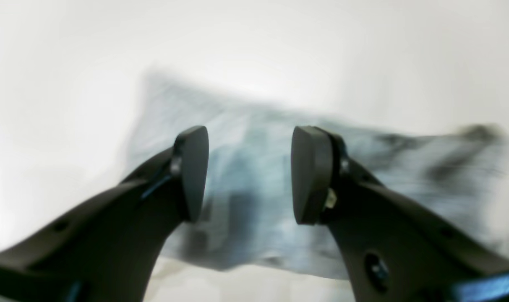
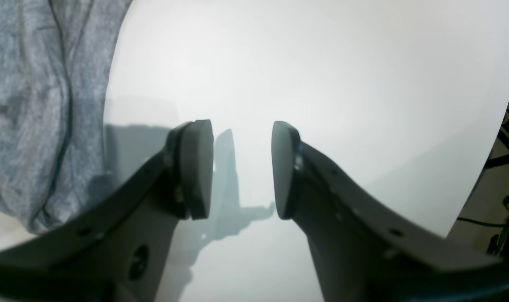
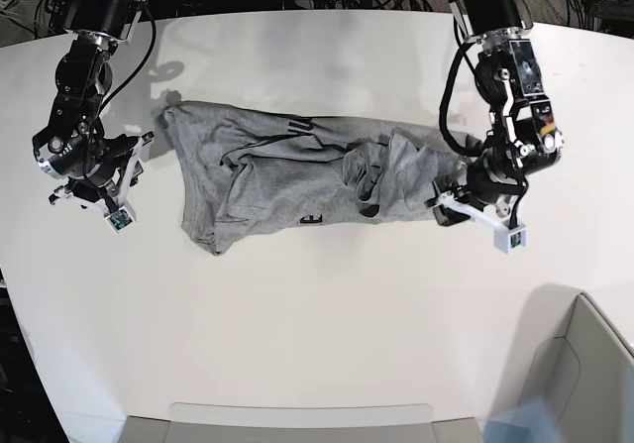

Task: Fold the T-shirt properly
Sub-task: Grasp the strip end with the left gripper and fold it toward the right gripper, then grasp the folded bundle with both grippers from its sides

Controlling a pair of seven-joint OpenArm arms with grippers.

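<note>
Light was bright and even overhead. In the left wrist view the T-shirt [image 1: 279,184] was smeared by motion blur and the white table [image 1: 48,84] overexposed. The right wrist view was sharper, with wide-angle bending toward 3 o'clock and soft shadows near 6 o'clock.

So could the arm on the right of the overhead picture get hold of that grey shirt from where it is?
Probably yes. The left gripper hangs with its jaws apart right at the shirt's rumpled end, and nothing stands between them.
</note>
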